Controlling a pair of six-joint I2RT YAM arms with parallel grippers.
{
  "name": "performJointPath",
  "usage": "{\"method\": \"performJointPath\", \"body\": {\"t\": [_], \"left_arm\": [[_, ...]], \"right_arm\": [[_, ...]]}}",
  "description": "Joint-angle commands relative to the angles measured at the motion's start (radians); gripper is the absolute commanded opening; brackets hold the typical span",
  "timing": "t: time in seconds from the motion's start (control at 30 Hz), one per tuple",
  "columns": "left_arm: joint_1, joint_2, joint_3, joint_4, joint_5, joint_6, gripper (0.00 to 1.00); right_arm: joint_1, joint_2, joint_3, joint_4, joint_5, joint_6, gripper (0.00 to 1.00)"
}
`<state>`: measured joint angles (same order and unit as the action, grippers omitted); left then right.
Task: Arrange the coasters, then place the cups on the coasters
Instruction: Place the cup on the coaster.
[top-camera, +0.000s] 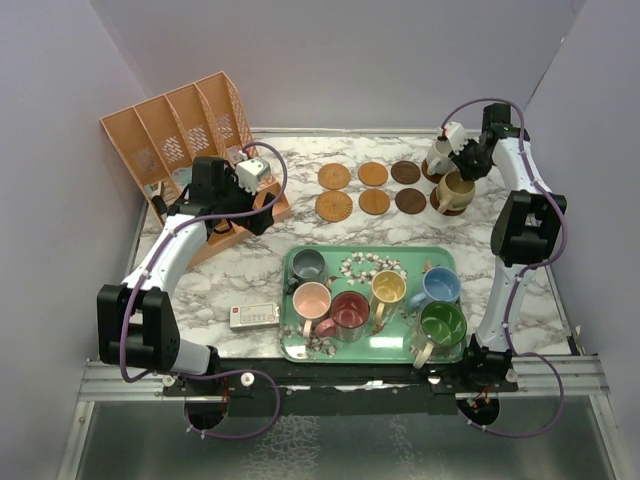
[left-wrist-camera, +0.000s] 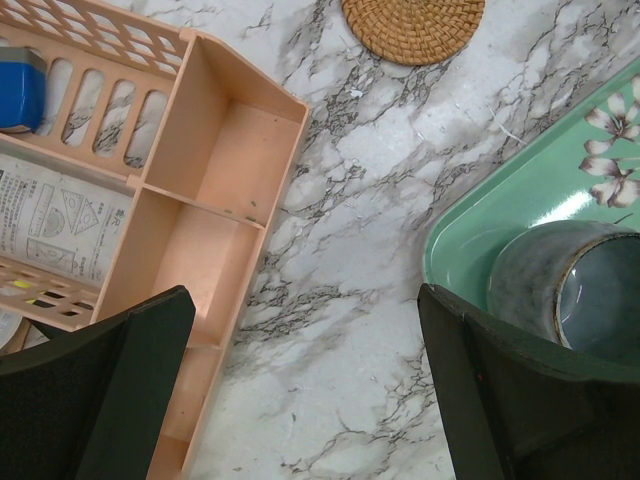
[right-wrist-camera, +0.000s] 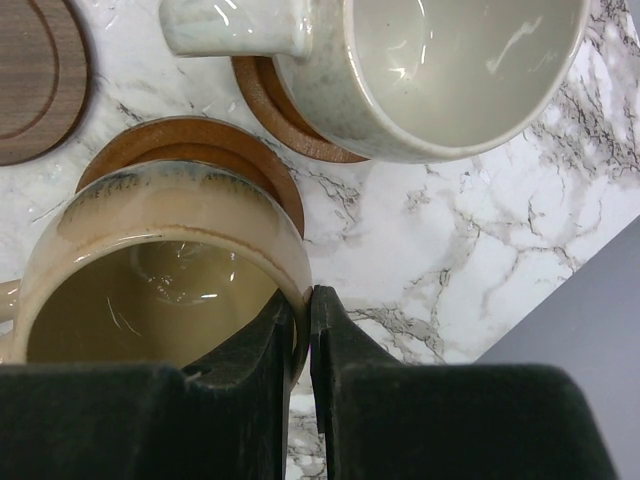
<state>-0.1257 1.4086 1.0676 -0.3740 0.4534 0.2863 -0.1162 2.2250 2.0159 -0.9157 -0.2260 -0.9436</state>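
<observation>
We found the coasters (top-camera: 373, 174) in two rows of four at the table's (top-camera: 250, 270) far middle, the rightmost pair carrying the far cup (top-camera: 438, 163) and near cup (top-camera: 455, 190). Before them lay the tray (top-camera: 420, 252) (six cups (top-camera: 349, 312) in it), a small box (top-camera: 254, 316) to its left, a rack (top-camera: 175, 130) far left.

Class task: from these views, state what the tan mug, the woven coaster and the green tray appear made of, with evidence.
Tan mug: likely glazed ceramic; glossy, with highlights and a mottled brown-to-cream rim.
Woven coaster: probably rattan or similar fibre; matte, concentric braiding.
Green tray: possibly plastic or melamine; smooth, faintly shiny, printed flowers.
</observation>
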Motion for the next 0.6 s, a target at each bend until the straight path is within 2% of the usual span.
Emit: {"method": "performJointPath", "body": {"t": [0.0,0.3,0.57], "left_arm": [[0.005,-0.036,-0.011,0.022,0.032,0.008,0.99],[0.005,-0.045,-0.015,0.022,0.032,0.007,0.99],[0.005,-0.046,-0.015,0.022,0.033,0.008,0.99]], "right_arm": [[0.016,-0.034,-0.043,-0.036,-0.019,0.017,0.12],[0.018,-0.034,-0.052,-0.023,0.008,0.023,0.16],[0.018,-0.034,-0.029,-0.013,0.017,0.031,0.24]]}}
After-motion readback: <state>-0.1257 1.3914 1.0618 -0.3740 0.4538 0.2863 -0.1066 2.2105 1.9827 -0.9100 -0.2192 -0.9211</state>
